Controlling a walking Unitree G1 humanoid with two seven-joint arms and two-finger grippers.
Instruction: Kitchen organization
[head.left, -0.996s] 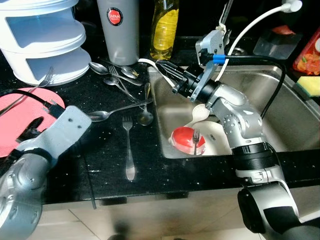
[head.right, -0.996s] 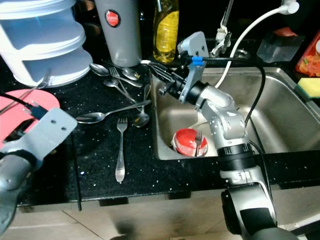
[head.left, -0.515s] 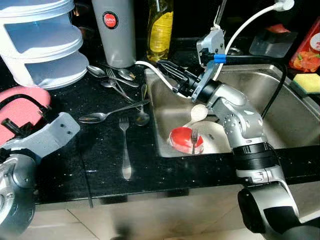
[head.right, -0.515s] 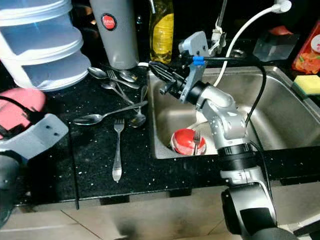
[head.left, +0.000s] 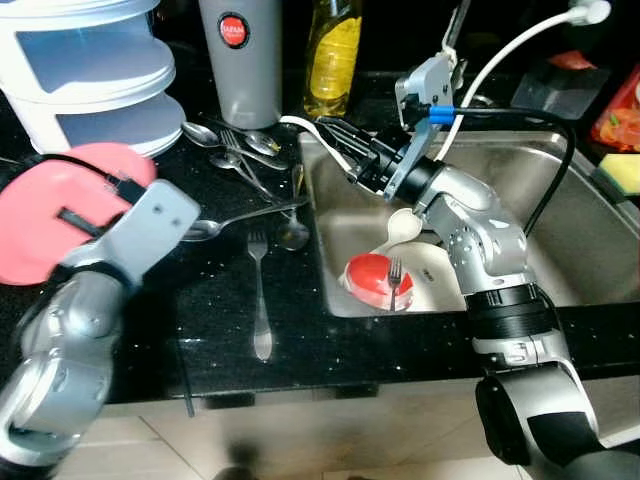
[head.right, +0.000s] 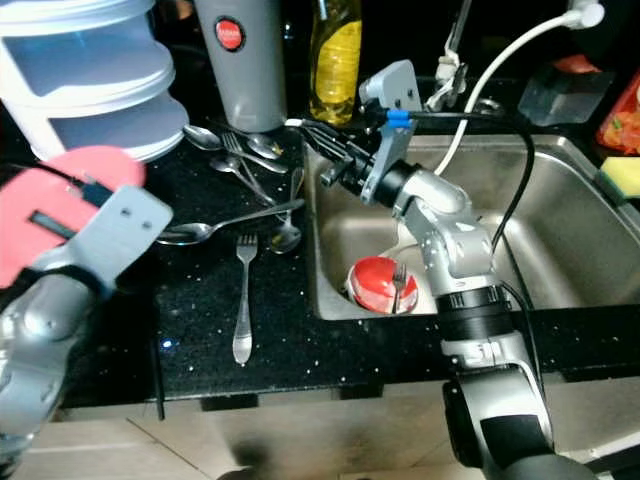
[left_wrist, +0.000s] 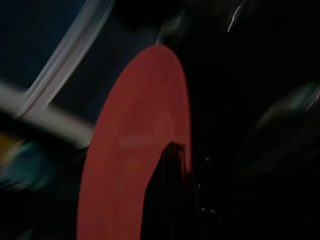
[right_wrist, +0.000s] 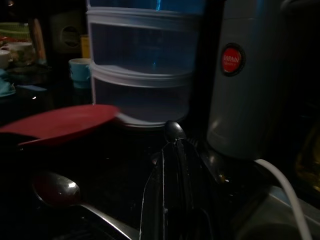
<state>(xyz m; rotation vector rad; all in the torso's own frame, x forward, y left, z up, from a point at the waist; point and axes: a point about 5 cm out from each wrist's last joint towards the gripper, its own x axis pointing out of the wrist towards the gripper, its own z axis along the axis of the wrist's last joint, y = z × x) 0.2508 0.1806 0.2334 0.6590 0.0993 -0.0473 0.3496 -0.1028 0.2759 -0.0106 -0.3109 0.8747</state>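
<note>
Black speckled bench beside a steel sink (head.left: 560, 165).
Left gripper (left_wrist: 172, 165), jaws closed on one pink plate (head.left: 50, 205), holds it raised above the bench (head.left: 215, 310). Right gripper (head.left: 335, 140) hovers over the sink's far left corner, jaws pressed together, empty. One fork (head.left: 259, 290) lies alone; several spoons (head.left: 235, 150) cluster before a grey canister (head.left: 238, 55). One red bowl (head.left: 375, 280) with a fork sits in the sink.

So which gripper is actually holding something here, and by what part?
The left gripper holds the pink plate by its rim, lifted off the counter. The right gripper, fingers together at the sink's corner, holds nothing visible.
</note>
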